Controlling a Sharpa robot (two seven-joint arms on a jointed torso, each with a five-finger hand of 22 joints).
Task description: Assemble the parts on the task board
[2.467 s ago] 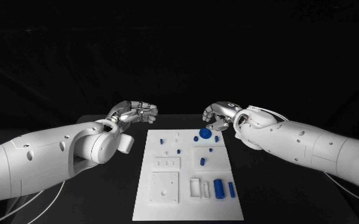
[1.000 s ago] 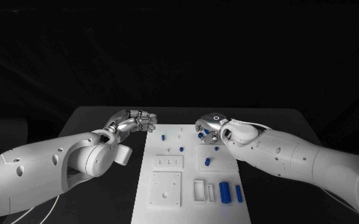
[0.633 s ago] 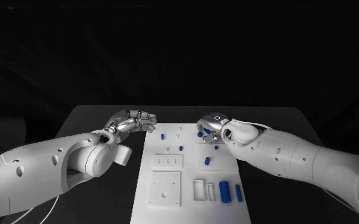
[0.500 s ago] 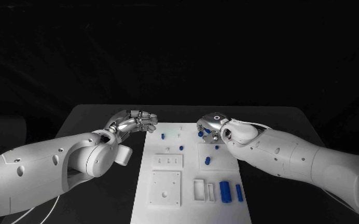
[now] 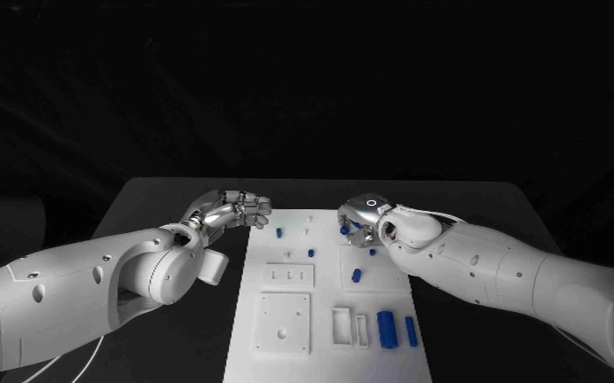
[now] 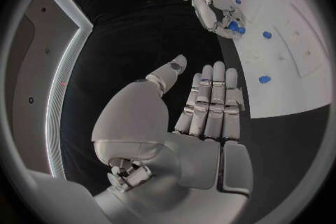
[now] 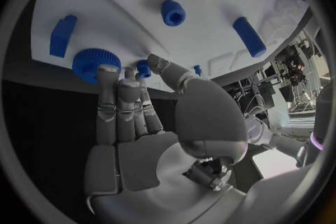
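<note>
The right robot hand [image 5: 365,221] is hovering over the far right corner of the flat white plastic task board [image 5: 288,347] on the black counter [image 5: 160,201], its fingers [image 7: 114,102] extended side by side, holding nothing, with the fingertips just beside a round blue knurled plastic knob [image 7: 89,63] and a small blue plastic peg [image 7: 143,68]. The left robot hand [image 5: 234,208] is waiting off the board's far left edge, fingers straight, close together and empty. Other small blue plastic parts [image 5: 385,325] are lying near the board's front right. The knob looks light, rigid and a little slick; its ridged rim is probably offering the surest hold, pinched across opposite sides.
</note>
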